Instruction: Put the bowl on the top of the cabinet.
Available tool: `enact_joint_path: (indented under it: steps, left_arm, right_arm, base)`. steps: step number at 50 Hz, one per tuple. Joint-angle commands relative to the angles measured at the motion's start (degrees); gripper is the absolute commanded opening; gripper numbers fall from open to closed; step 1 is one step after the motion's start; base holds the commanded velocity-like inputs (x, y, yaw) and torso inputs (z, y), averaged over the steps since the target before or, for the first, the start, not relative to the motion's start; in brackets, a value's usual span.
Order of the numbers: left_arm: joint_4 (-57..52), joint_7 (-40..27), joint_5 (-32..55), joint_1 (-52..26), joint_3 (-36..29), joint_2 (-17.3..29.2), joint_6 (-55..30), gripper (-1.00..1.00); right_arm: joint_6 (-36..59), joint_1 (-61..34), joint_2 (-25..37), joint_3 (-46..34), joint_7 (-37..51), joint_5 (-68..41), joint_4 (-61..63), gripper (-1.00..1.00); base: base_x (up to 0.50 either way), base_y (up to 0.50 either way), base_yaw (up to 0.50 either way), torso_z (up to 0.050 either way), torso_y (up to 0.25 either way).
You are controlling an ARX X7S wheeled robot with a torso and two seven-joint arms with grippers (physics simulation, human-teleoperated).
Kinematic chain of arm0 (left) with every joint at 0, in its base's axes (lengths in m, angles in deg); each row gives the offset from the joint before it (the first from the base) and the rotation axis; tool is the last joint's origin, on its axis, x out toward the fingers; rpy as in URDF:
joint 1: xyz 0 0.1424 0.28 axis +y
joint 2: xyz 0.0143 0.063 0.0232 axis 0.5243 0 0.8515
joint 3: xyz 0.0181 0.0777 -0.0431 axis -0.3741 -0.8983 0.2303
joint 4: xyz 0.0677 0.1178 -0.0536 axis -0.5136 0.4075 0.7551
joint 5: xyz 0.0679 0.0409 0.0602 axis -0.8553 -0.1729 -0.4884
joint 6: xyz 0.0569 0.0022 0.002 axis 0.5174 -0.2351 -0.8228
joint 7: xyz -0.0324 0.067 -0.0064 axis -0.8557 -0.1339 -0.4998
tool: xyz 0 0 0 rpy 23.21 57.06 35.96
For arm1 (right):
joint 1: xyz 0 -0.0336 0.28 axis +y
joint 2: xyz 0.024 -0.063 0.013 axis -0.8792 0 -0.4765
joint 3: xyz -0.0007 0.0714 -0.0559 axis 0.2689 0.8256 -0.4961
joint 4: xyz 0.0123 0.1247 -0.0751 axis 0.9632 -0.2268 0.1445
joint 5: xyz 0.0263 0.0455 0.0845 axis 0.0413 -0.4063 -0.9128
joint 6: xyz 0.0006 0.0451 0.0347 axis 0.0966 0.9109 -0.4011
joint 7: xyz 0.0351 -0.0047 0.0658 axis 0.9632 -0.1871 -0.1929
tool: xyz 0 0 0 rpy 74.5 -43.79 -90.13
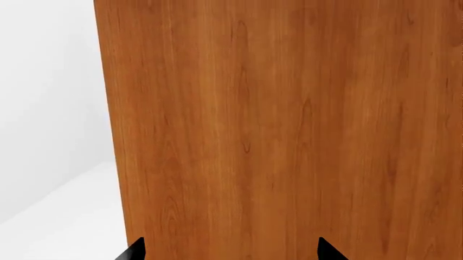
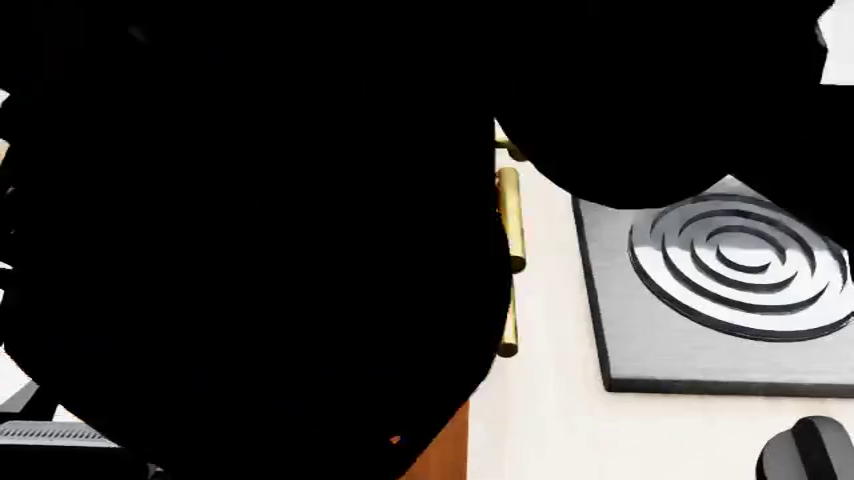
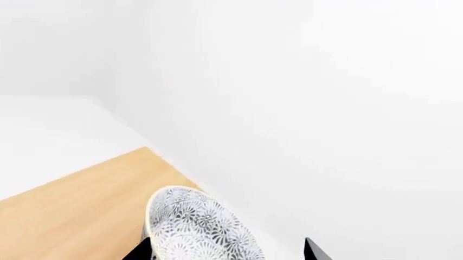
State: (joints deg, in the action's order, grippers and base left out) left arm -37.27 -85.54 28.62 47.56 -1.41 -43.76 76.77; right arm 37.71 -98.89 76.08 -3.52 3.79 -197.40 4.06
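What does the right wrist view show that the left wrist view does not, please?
Only the right wrist view shows the bowl, between the right end effector's fingertips, over a pale wooden surface beside white walls. Only the left wrist view shows the cabinet's orange-brown wood grain filling the frame, with nothing between the left end effector's fingertips. Both show two black fingertips at the frame edge and a white background.

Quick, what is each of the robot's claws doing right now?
Left gripper: open, empty, facing the cabinet.
Right gripper: around the bowl; grip cannot be told.
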Motion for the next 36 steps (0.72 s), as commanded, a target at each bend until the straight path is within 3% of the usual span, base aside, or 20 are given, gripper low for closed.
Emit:
enact_joint_path:
  steps: [1,6,20,36]
  left_arm:
    - [0.0,-0.1,0.1,-0.1,-0.1,0.1,0.2,1.00]
    - [-0.5,-0.3,0.1,-0.1,-0.1,0.3,-0.1,1.00]
    - [-0.1,-0.5,-0.1,-0.4,-0.6,0.0,-0.2,1.00]
    - [-0.3,-0.9,0.0,-0.5,-0.5,0.2,-0.1,1.00]
  right_arm:
    - [0.8,-4.2,6.4,2.9,6.2,-5.6,4.5,1.00]
    - [-0.8,-4.5,11.0,1.9,15.3,-9.2,11.9,1.00]
    - [-14.4,-2.8,26.0,-5.7,16.6,-6.4,31.8,1.00]
    - [-24.5,21.0,37.3,-14.3,11.0,20.2,39.3,1.00]
  base:
    - [0.00,0.00,0.00,0.000,0.000]
    - [0.00,0.00,0.00,0.000,0.000]
    - [0.00,0.00,0.00,0.000,0.000]
    - [0.00,0.00,0.00,0.000,0.000]
